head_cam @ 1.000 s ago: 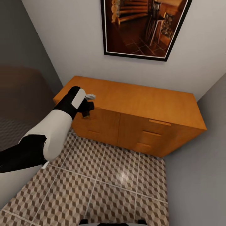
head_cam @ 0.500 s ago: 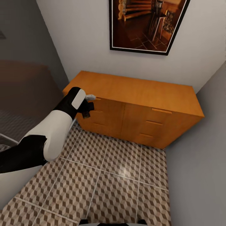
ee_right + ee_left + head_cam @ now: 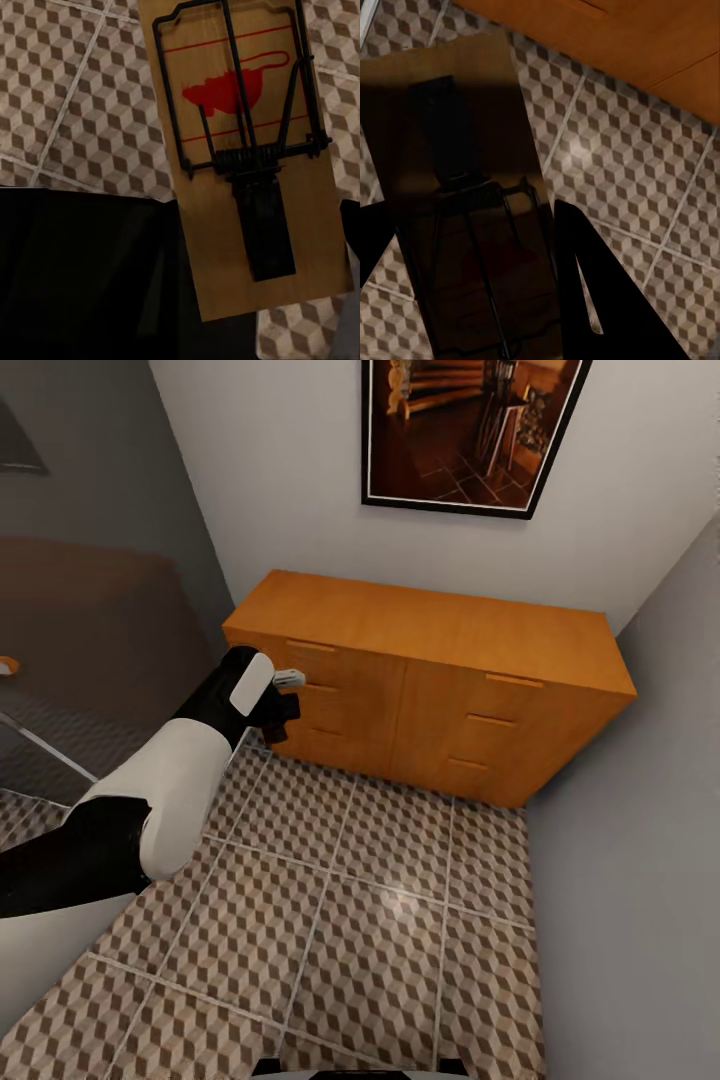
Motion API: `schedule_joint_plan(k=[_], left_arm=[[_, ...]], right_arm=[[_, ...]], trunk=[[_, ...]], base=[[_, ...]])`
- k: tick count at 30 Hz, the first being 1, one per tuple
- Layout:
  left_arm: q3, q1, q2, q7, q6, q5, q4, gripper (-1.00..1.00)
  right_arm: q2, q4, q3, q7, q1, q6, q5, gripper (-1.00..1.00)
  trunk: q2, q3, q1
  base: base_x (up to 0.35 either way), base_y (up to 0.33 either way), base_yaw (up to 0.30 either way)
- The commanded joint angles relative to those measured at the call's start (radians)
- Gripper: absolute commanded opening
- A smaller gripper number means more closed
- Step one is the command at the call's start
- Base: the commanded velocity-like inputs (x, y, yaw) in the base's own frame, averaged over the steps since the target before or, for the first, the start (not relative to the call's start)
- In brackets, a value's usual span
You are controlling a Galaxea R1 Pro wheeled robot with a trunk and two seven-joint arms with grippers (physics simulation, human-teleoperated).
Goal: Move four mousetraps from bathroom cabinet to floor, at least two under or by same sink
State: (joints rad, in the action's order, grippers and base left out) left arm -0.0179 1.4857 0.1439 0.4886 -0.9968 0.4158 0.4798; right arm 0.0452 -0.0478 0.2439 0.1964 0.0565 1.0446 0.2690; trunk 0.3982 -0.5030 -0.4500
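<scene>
Camera backs off cabinet; left gripper clasps mousetrap, right grips second mousetrap. Carrying step; next, sink-side floor drop.

From my head the room looks evenly lit, with a soft white glare patch on the bathroom floor. My left wrist picture is dim, the mousetrap deep in shadow; my right wrist's is sharp but dim too

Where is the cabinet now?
In the head view, the cabinet stands against the white wall under the framed picture, in the corner by the grey wall. The left gripper hangs before its left drawers.
</scene>
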Motion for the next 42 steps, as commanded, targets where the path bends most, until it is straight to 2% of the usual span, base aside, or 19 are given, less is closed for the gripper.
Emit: schedule_joint_plan(k=[1, 6, 10, 15, 17, 19, 20, 25, 26, 28, 30, 31, 36, 39, 42], left_arm=[[-0.002, -0.004, -0.001, 0.004, -0.003, 0.006, 0.0, -1.0], [-0.001, -0.036, -0.002, -0.001, 0.0, 0.006, -0.001, -1.0], [0.002, -0.122, -0.003, -0.007, 0.106, 0.004, -0.003, -1.0], [0.006, -0.211, -0.004, -0.009, 0.147, 0.002, -0.001, -1.0], [0.009, -0.253, -0.004, -0.01, 0.184, 0.002, -0.001, -1.0], [0.024, -0.287, -0.008, -0.012, 0.241, 0.002, -0.001, -1.0], [0.06, -0.32, -0.013, -0.017, 0.3, 0.002, -0.003, -1.0], [0.221, -0.436, -0.044, -0.06, 0.456, 0.001, -0.013, -1.0], [0.25, -0.466, -0.049, -0.066, 0.513, 0.001, -0.037, -1.0], [0.269, -0.494, -0.053, -0.077, 0.607, 0.001, -0.093, -1.0], [0.28, -0.509, -0.055, -0.118, 0.704, 0.001, -0.172, -1.0], [0.285, -0.516, -0.056, -0.175, 0.77, -0.001, -0.25, -1.0], [0.289, -0.531, -0.076, -0.335, 0.928, -0.02, -0.454, -1.0], [0.289, -0.589, -0.098, -0.373, 0.981, -0.029, -0.496, -1.0], [0.295, -0.653, -0.109, -0.381, 1.08, -0.033, -0.501, -1.0]], right_arm=[[0.0, 0.0, 0.005, 0.01, 0.0, 0.003, 0.012, -1.0], [0.001, 0.0, 0.005, 0.009, 0.0, 0.003, 0.013, -1.0], [0.001, 0.0, 0.005, 0.009, 0.0, 0.003, 0.013, -1.0], [0.001, 0.0, 0.005, 0.009, 0.0, 0.003, 0.013, -1.0], [0.002, 0.0, 0.005, 0.009, 0.0, 0.003, 0.013, -1.0], [0.002, 0.0, 0.005, 0.009, 0.0, 0.003, 0.013, -1.0], [0.002, 0.0, 0.005, 0.009, 0.0, 0.003, 0.013, -1.0], [0.003, -0.001, 0.005, 0.004, 0.0, 0.003, 0.013, -1.0], [0.003, -0.001, 0.005, -0.003, 0.0, 0.003, 0.013, -1.0], [0.004, -0.001, 0.005, -0.016, 0.0, 0.003, 0.013, -1.0], [0.005, -0.002, 0.005, -0.03, 0.0, 0.003, 0.012, -1.0], [0.005, -0.003, 0.004, -0.04, 0.0, 0.003, 0.012, -1.0], [0.007, -0.017, 0.005, -0.061, 0.0, 0.003, 0.013, -1.0], [0.018, -0.07, 0.004, -0.078, 0.0, -0.007, 0.012, -1.0], [0.041, -0.144, 0.005, -0.088, 0.0, -0.109, 0.012, -1.0]], trunk=[[0.002, -0.001, 0.0], [0.002, -0.001, 0.0], [0.002, -0.001, 0.0], [0.002, -0.001, 0.0], [0.002, -0.001, 0.0], [0.002, -0.001, 0.0], [0.002, -0.001, 0.0], [0.002, -0.001, 0.0], [0.002, -0.001, 0.0], [0.002, -0.001, 0.0], [0.002, -0.001, 0.0], [0.002, -0.001, 0.0], [0.002, -0.001, 0.0], [0.002, -0.001, 0.0], [0.002, -0.001, 0.0]], base=[[-0.22, 0.029, 0.0], [-0.071, 0.009, 0.0], [-0.007, 0.001, 0.0], [-0.001, 0.0, 0.0], [0.0, 0.0, 0.0], [0.0, 0.0, 0.0], [0.0, 0.0, 0.0], [0.0, 0.0, 0.0], [0.0, 0.0, 0.0], [0.0, 0.0, 0.0], [0.0, 0.0, 0.0], [0.0, 0.0, 0.0], [0.0, 0.0, 0.0], [0.0, 0.0, 0.0], [0.0, 0.0, 0.0]])
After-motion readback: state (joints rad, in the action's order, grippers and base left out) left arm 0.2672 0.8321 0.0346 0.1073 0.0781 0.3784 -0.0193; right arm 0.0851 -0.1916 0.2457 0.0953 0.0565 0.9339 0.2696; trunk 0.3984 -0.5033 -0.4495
